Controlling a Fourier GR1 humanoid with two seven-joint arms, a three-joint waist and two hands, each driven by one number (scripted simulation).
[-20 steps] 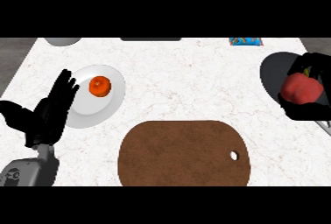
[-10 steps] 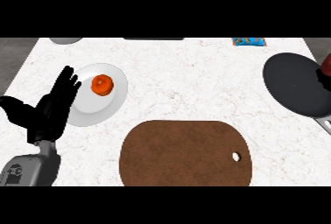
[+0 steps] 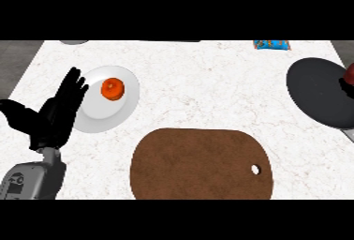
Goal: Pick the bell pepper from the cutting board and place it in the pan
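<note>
**Bell pepper at the right edge, over the pan's rim**

The bell pepper (image 3: pixel 350 72) is seen only as a dark red sliver at the far right edge of the head view, cut off by the frame. It lies at the right rim of the dark round pan (image 3: pixel 321 91), over the pan's edge. A small black shape just below the pepper, at the same edge, is taken to be part of the right hand (image 3: pixel 345 85); too little of it is shown for the set of its fingers to be told, and whether the pepper is held cannot be made out.

The brown cutting board (image 3: pixel 200 164) is seen low in the middle, with a small hole near its right side, well apart from the pan.

The left hand (image 3: pixel 52 115) is shown at the left, fingers straight and spread, pointing up, thumb out to the side, nothing held. Its fingertips overlap the left edge of a white plate (image 3: pixel 104 112), on which an orange round item (image 3: pixel 112 88) is set.

A blue packet (image 3: pixel 271 44) is noted at the top right of the marbled counter (image 3: pixel 207 79); its print cannot be read. A grey object at the top left is cut off by the frame.
</note>
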